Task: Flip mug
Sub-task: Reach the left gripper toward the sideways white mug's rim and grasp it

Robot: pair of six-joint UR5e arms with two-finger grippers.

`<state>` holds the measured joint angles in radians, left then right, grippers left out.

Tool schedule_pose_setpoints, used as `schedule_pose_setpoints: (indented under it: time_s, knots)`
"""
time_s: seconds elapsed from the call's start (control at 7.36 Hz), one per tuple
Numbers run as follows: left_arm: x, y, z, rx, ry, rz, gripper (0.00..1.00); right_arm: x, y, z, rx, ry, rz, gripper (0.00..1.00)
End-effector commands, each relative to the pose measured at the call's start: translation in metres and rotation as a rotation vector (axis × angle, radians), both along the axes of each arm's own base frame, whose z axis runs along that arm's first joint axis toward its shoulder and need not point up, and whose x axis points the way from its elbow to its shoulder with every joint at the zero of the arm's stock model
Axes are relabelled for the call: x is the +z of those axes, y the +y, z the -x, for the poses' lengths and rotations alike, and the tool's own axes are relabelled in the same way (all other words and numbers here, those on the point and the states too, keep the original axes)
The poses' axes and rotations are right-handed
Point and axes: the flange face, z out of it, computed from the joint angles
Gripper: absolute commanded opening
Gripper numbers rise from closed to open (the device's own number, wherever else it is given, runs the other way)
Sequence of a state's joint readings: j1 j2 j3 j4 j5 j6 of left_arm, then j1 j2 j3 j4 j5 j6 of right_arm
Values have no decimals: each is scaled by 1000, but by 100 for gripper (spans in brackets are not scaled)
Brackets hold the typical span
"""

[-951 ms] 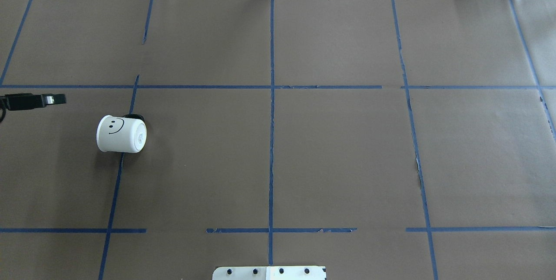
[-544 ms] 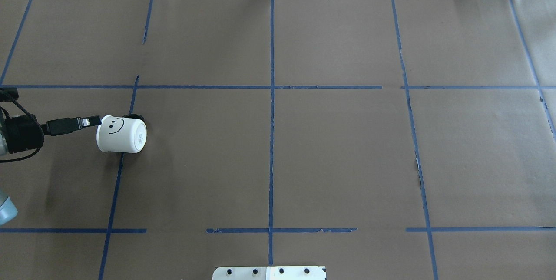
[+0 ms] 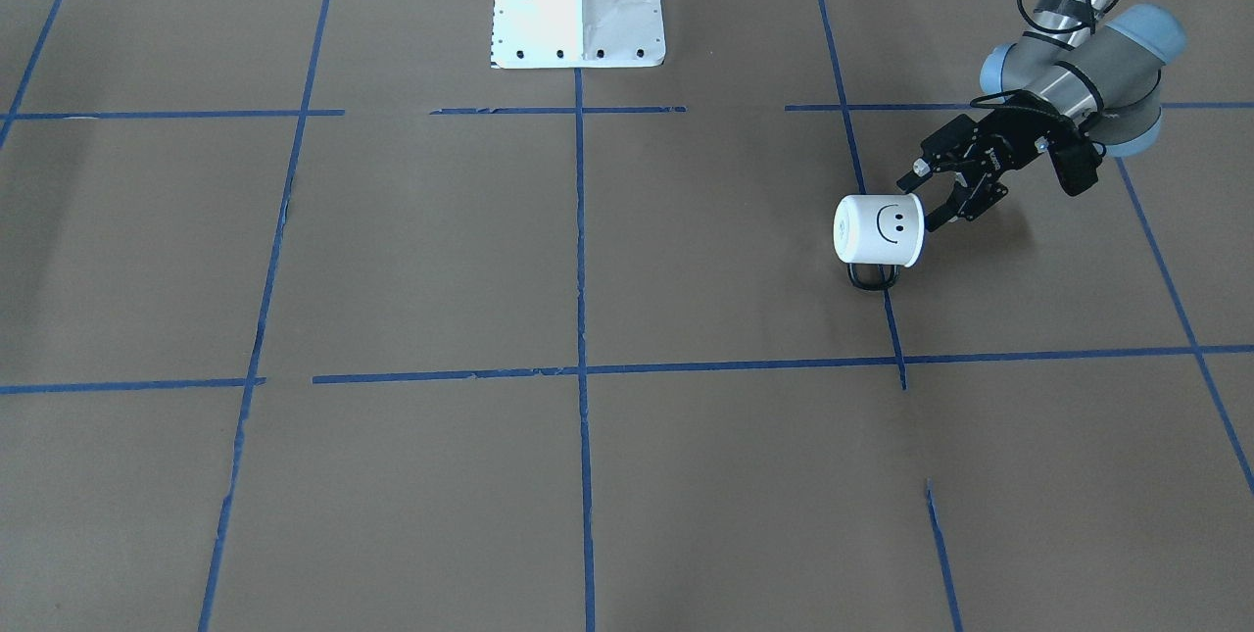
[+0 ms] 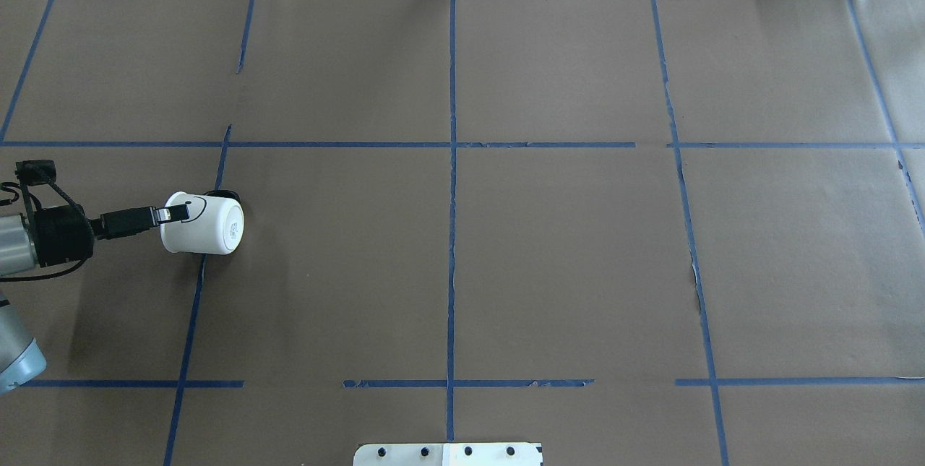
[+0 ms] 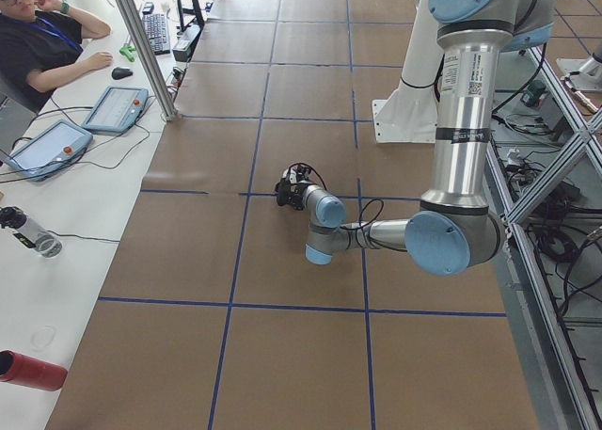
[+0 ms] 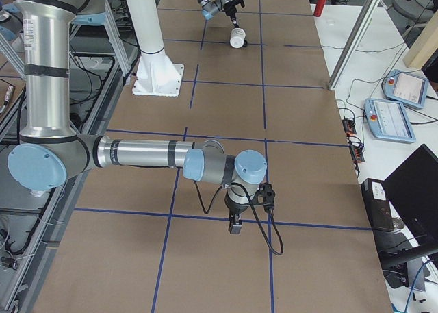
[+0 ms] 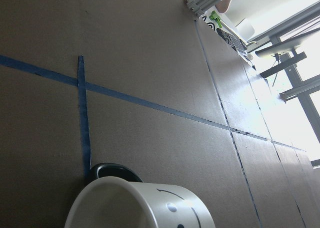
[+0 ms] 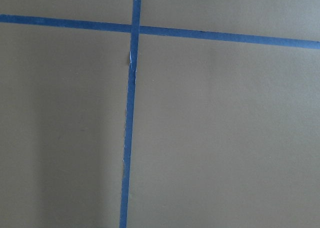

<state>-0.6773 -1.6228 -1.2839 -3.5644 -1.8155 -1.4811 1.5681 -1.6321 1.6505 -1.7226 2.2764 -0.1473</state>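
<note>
The white mug (image 4: 206,226) with a black smiley face lies on its side on the brown table, its base to the right and its mouth to the left. Its black handle (image 3: 872,277) rests against the table on the far side. It also shows in the front view (image 3: 877,230) and low in the left wrist view (image 7: 145,205). My left gripper (image 3: 921,203) is open at the mug's mouth end, and one finger (image 4: 168,214) reaches over the rim. My right gripper (image 6: 235,224) shows only in the right side view, above bare paper; I cannot tell whether it is open.
Blue tape lines (image 4: 452,235) divide the brown paper into squares. The white robot base (image 3: 578,0) stands at the table's near edge. An operator (image 5: 38,44) sits with tablets at a side table beyond the far edge.
My left gripper has come in from the left edge, moving right and nearer, up to the mug's mouth end. The mug has not moved.
</note>
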Motion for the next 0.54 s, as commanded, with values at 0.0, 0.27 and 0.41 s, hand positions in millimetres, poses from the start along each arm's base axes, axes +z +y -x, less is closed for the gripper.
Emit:
schedule_pose_setpoints:
  time_s: [0.0,0.27,0.41]
  knots:
    - [-9,-1,-18,-2,32,22,85,0,0,0,0,0,0,100]
    - [-10,4,-22,5,41,22,56,0,0,0,0,0,0,100]
    - [-16,4,-22,9,60,35,29,0,0,0,0,0,0,100]
